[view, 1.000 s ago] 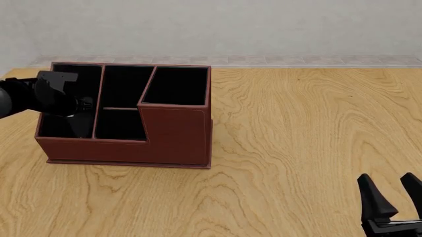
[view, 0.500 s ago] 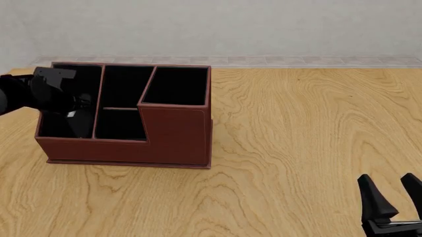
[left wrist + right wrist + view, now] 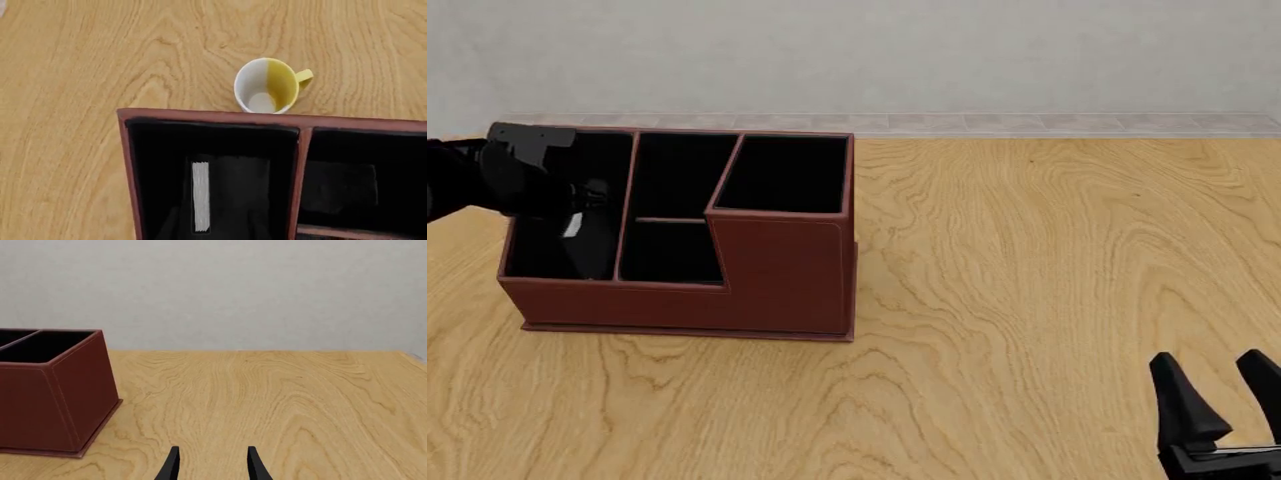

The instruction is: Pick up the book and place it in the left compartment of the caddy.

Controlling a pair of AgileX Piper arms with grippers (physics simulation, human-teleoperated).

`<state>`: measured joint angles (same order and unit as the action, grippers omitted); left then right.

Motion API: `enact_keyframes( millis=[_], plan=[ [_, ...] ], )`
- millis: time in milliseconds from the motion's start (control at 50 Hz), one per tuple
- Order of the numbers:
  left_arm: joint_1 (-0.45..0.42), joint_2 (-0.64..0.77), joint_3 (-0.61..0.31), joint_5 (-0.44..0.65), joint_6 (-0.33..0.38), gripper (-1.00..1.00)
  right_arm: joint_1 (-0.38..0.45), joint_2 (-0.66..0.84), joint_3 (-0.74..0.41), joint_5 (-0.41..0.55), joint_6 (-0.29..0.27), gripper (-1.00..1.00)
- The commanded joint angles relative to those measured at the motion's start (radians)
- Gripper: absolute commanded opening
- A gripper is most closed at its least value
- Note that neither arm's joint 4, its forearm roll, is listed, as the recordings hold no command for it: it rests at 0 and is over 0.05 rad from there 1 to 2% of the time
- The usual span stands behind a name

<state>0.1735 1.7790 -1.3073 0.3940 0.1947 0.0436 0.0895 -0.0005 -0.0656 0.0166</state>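
Wood-grain table (image 3: 1028, 300) before pale wall, reddish-brown caddy (image 3: 781, 270) at left, book (image 3: 227, 195) standing inside left compartment (image 3: 541, 255), white page edge showing, left gripper (image 3: 574, 222) above it, finger spread indeterminable, right gripper (image 3: 1225, 400) parted, empty, yellow-white mug (image 3: 268, 86) just beyond caddy

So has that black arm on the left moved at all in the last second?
Yes. In the front view the left gripper has risen and drawn back, judged against the reddish-brown leather-look caddy, which stayed put.
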Motion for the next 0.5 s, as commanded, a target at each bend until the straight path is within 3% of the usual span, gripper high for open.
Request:
enact_keyframes(
  millis=[20,500],
  plan=[
    [-0.007,-0.026,-0.002,0.016,-0.004,1.0,0.001,0.001,0.0,-0.001,-0.001,1.0],
    [-0.035,-0.135,-0.037,0.097,-0.006,1.0,-0.001,-0.003,0.0,0.0,-0.001,1.0]
  ],
)
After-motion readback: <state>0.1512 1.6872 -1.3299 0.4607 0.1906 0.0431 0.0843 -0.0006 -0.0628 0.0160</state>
